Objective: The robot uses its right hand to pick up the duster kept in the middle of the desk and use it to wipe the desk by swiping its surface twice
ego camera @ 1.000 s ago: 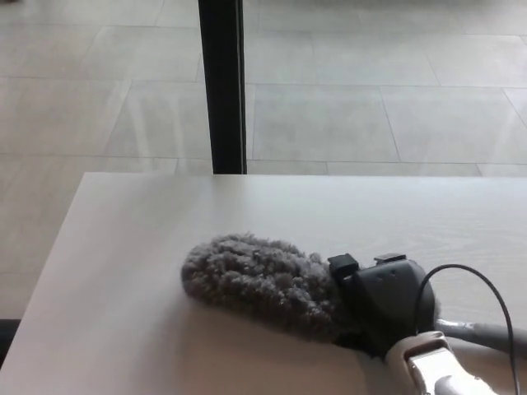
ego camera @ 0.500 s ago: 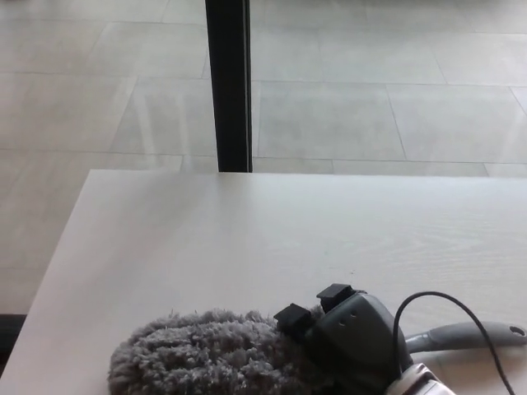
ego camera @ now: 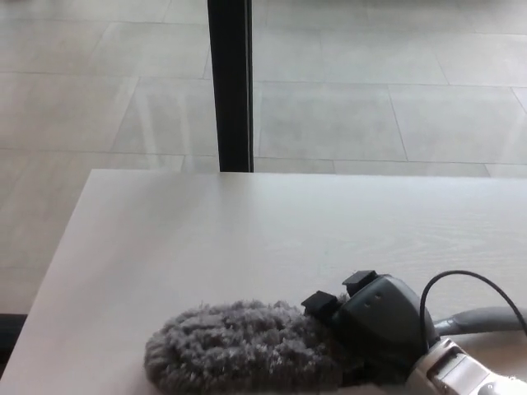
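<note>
The right hand (ego camera: 379,325) comes in from the lower right corner of the head view and rests low over the near part of the desk (ego camera: 247,239). Its dark, rounded body sits clamped around the duster (ego camera: 243,346) where the fluffy head meets the handle, with two small black finger ends showing at its top left, pressed against the grey fluff. The hand is closed on the duster, holding it.

The duster lies flat along the near edge of the desk. Its shaggy grey head stretches left from the hand toward the near left part of the surface, and its lower side runs out of the picture at the bottom. The duster's grey handle (ego camera: 486,321) sticks out to the right behind the hand, lying just above the desk and pointing toward the right edge of the view. A thin black cable (ego camera: 457,280) loops up from the hand's wrist and arcs over the handle. Below it, at the bottom right corner, a pale silver wrist section (ego camera: 457,374) of the arm shows.

The desk is pale, with a faint wood grain, and its far edge runs straight across the middle of the picture. Its left edge slants down toward the bottom left corner. Beyond the far edge lies a floor of large light tiles (ego camera: 370,107), and a dark vertical post (ego camera: 230,82) stands on it just behind the desk's far edge, left of centre.

The left hand does not show.
</note>
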